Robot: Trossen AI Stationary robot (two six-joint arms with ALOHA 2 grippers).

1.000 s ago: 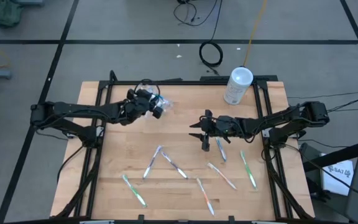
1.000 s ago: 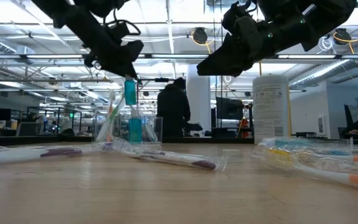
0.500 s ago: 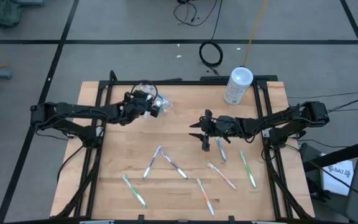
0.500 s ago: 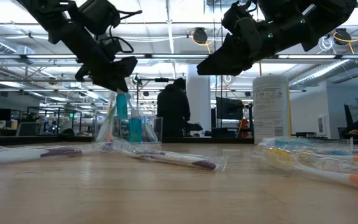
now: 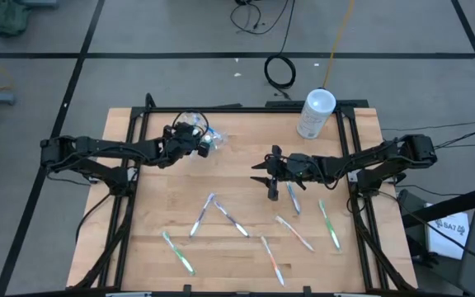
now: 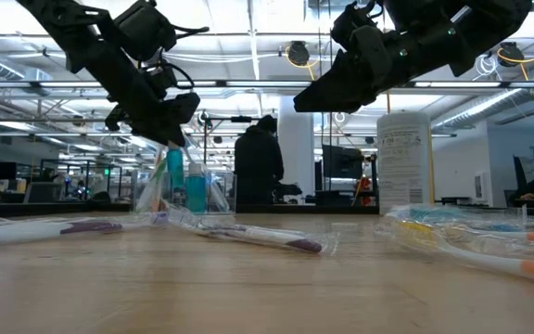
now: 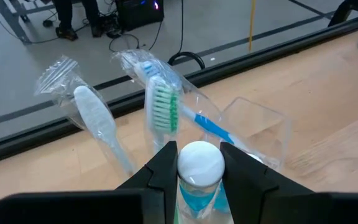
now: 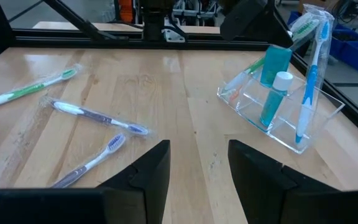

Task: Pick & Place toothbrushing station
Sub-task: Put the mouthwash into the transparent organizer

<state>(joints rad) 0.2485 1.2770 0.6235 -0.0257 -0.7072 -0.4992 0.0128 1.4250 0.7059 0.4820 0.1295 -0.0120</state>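
My left gripper [image 5: 191, 142] is at the far left of the table, shut on a teal white-capped tube [image 6: 174, 170] over a clear compartment holder [image 8: 291, 127]. A second teal tube [image 8: 271, 102] stands in the holder cap up, beside wrapped toothbrushes [image 7: 161, 107] that stand in it heads up. My right gripper [image 5: 272, 180] hovers open and empty over the table's middle. Several wrapped toothbrushes [image 5: 231, 216] lie flat on the near half of the table. No separate clear pouch shows. My left gripper pinches the tube at its white-capped top end [image 7: 199, 163] between its two fingers [image 7: 165, 167]. The fingers come from above, slanting down. The tube hangs upright below them, and its lower end [image 6: 175, 186] is down among the things in the holder. I cannot tell whether it rests there.
A large whitish canister [image 5: 316, 114] stands at the far right edge. Loose toothbrushes [image 8: 98, 118] lie under and in front of my right gripper. The holder [image 5: 209, 137] stands near the far edge. Bare wood lies between the two grippers.
My left gripper has gone down and a little toward the table's left edge with the teal tube, which has stayed upright. The tube has sunk from above the holder to beside the tube standing in it.
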